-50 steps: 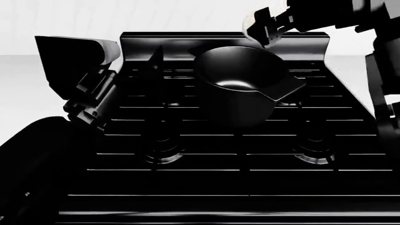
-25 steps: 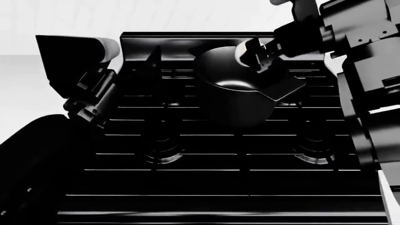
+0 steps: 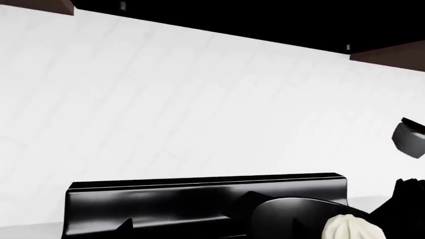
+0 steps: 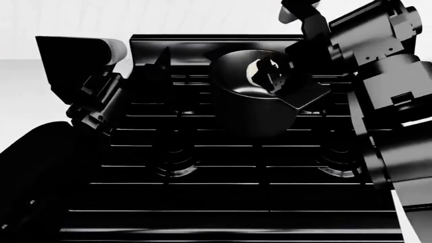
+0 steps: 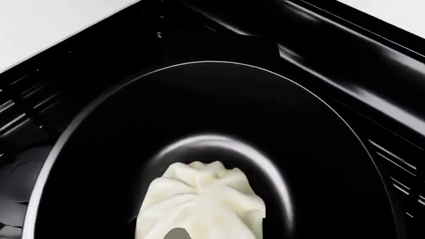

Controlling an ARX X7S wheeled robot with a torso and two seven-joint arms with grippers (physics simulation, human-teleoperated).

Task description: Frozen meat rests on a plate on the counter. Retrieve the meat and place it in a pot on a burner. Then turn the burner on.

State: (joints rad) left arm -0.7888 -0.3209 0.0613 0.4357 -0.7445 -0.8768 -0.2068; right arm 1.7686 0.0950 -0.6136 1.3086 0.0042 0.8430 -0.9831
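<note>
Over on the left, the left gripper (image 4: 91, 119) hangs at the stove's edge, well clear of everything; its claw is too dark to read, so I can't tell if it's open or shut. The counter (image 4: 27, 86) shows pale behind it. Next comes the black stove (image 4: 223, 172), with grates and two front burners bare. The pot (image 4: 253, 109) sits on a back burner, tab handle pointing to the right. The right gripper (image 4: 266, 76) is dipped into the pot's mouth with the meat (image 4: 255, 68) between its fingers, closed on it as far as I can see. From the right wrist view the meat (image 5: 202, 201) hangs above the pot's shiny bottom. The right arm bulks over the stove's right side.
</note>
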